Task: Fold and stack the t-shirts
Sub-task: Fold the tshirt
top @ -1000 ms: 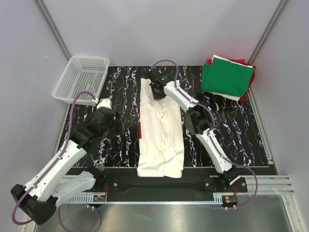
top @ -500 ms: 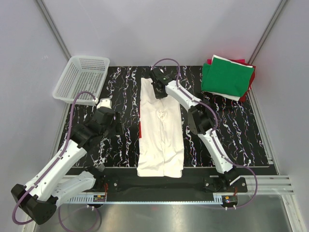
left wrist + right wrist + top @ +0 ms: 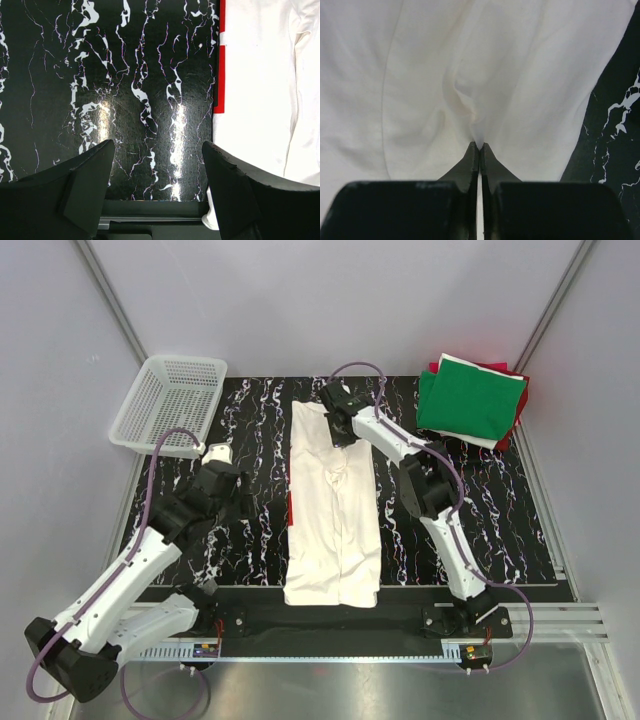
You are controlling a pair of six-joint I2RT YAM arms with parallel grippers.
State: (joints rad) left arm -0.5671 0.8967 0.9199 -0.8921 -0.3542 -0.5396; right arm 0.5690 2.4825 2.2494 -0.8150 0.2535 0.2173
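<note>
1. The right tool is clenching its two fingers together on a small pucker of the white shirt, and the cloth is wrinkling up toward the tips.
2. Seen from above, the right tool is pinching near the shirt's far end.
3. The white shirt is lying folded into a long narrow strip down the middle of the tabletop, its near end reaching the near edge.
4. The left tool is hanging released, fingers spread wide and gripping nothing, over bare tabletop just left of the shirt.
5. A red strip is showing along the shirt's left edge.
6. At the far right corner, a folded green shirt is resting on a red shirt, with a white layer peeking out between.
7. A basket is sitting at the far left corner.
</note>
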